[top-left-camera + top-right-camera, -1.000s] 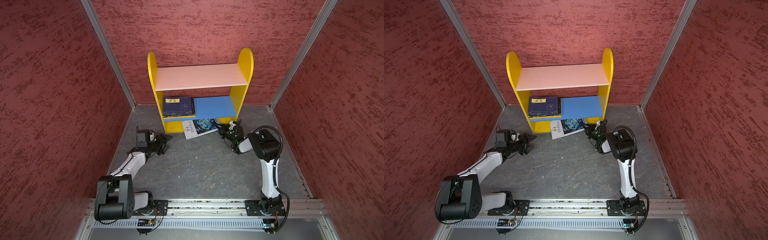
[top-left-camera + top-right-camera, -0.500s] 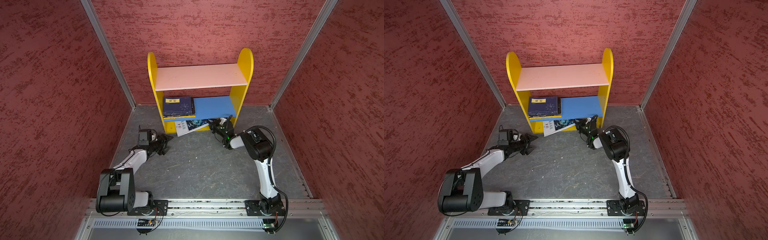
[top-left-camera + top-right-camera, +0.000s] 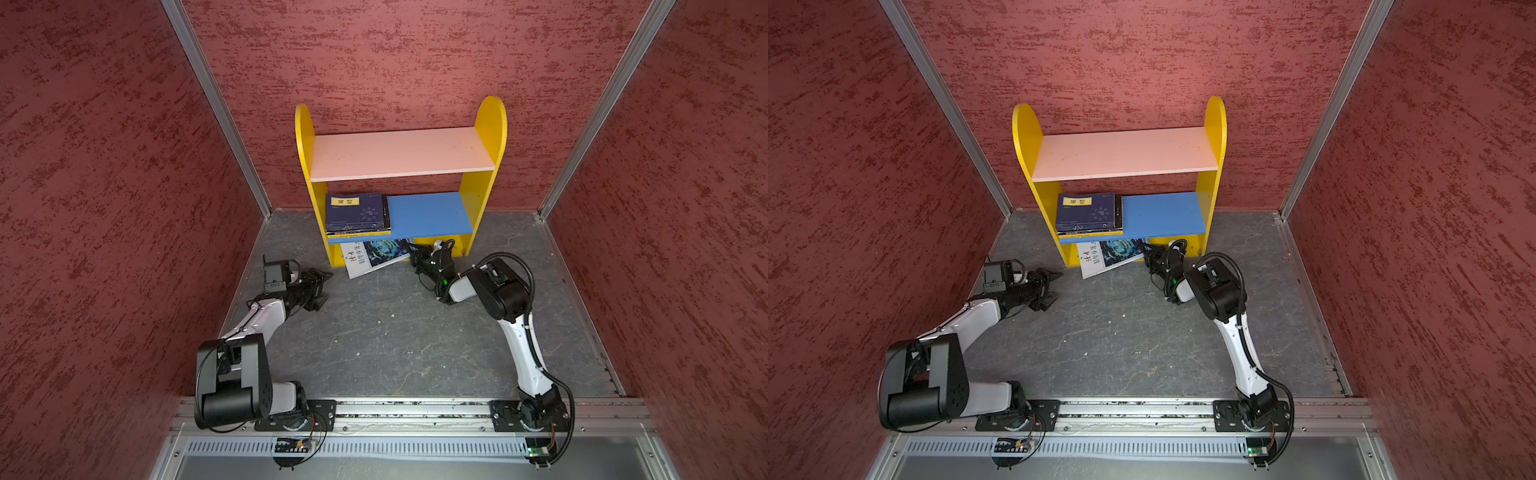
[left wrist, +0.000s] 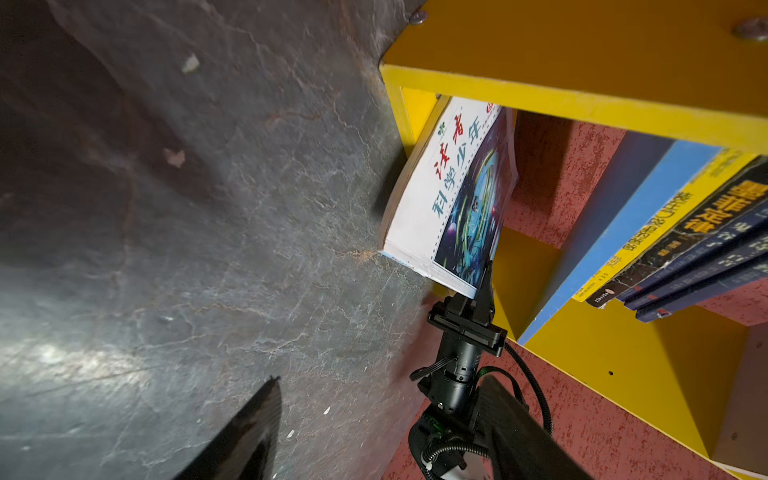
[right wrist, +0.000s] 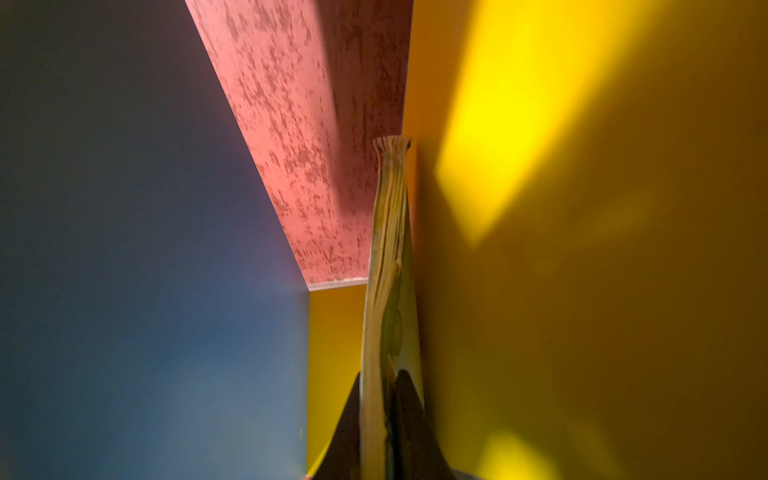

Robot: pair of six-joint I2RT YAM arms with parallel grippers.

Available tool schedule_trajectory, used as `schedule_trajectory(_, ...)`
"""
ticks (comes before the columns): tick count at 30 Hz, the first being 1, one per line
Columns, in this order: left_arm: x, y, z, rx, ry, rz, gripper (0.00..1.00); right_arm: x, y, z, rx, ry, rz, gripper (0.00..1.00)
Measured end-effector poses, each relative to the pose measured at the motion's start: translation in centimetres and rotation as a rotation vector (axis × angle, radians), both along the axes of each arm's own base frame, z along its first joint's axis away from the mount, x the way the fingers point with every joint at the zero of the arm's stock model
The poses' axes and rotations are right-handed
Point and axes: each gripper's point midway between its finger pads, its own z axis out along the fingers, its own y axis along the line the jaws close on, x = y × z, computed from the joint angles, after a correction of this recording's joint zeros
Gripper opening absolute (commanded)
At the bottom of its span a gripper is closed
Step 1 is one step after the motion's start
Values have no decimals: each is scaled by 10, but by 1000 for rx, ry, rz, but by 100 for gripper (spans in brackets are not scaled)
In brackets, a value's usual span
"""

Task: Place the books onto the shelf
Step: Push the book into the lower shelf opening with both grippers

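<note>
Left gripper (image 3: 321,289): I read jaws spread wide, nothing between them, low over floor (image 3: 374,332), well apart from magazine. White magazine (image 3: 372,257): tilted, far part tucked under blue lower board (image 3: 432,214), near corner out on floor. Right gripper (image 3: 412,250): I see it clamped on magazine's right edge at mouth of bottom compartment. Shelf (image 3: 490,124): stack of five books (image 3: 357,212), navy on top, lies flat at left end of blue board.

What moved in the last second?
The right hand slid the magazine leftward along the front of the shelf, still pinching its edge. The open left hand shifted a little to the left; the stacked books stayed put.
</note>
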Motion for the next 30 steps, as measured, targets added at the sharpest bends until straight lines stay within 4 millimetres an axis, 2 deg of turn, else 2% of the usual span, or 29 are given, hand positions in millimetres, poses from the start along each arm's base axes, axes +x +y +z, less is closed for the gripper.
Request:
schedule_trajectory(5,6,5,3,-6,-4,-4,76,11,1,3,23,-14,-27,15)
schedule_trajectory(11,30,2,-8,-34,-2,-43,65,23,11,14,52,-45,-29,15)
schedule_trajectory(16,55,-11,-24,-64,-1,-87,50,19,20,10,44,-29,-14,15)
schedule_trajectory(21,80,-34,-34,-97,-14,-128,43,11,31,3,34,-9,6,15)
schedule_trajectory(26,88,-44,-46,-109,0,-115,35,7,33,-4,23,10,11,15)
schedule_trajectory(30,95,-42,-43,-108,-24,-91,32,2,33,-11,20,29,14,16)
